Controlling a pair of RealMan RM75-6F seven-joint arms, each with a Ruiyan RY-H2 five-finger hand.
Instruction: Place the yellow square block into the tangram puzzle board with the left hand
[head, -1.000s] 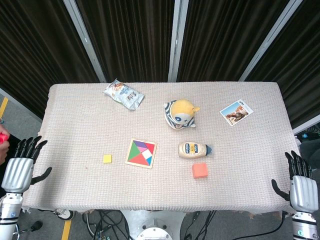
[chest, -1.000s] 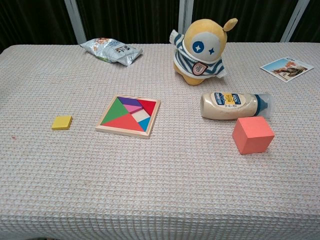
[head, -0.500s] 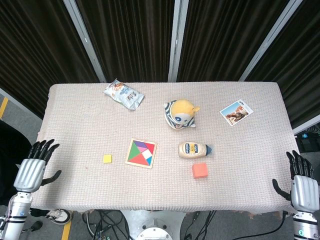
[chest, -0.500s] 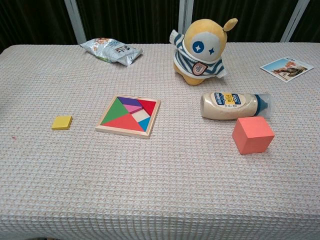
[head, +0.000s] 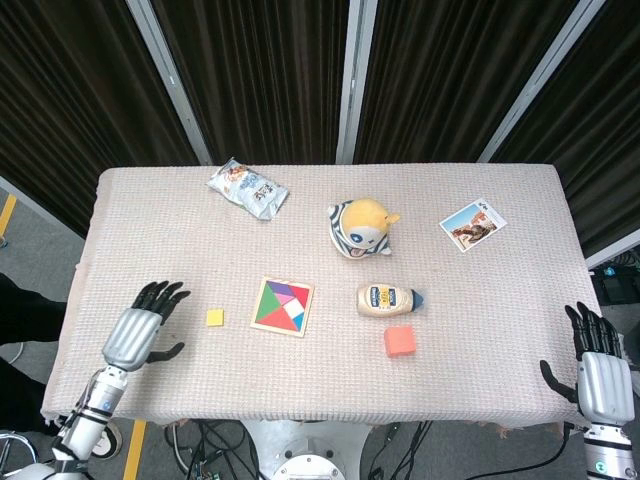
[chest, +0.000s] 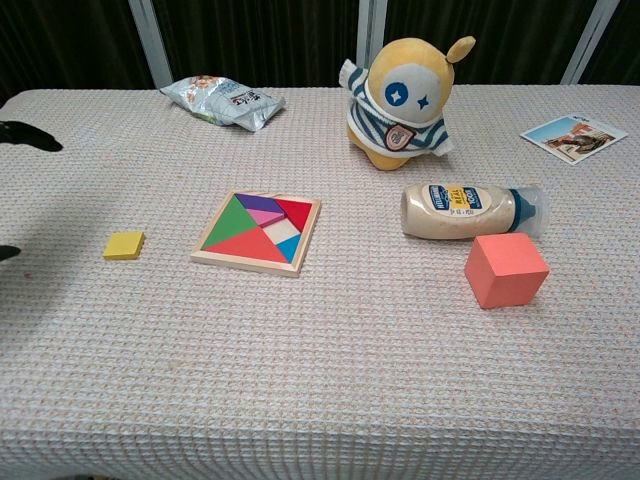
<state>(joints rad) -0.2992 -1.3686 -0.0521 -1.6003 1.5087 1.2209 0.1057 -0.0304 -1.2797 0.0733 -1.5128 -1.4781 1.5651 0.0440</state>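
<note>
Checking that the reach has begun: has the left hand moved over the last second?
Yes. The left hand has come in over the table edge, toward the yellow block.

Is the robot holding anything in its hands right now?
No. The left hand is open beside the yellow block, not touching it. The right hand is open too.

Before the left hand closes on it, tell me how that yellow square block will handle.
The yellow block looks rigid, probably wood like the puzzle board, so it should not flex. It lies flat and thin on the textured tablecloth, so it will not roll, but its low edges may be hard to pinch. It is small, so likely light; the left hand could nudge it.
</note>
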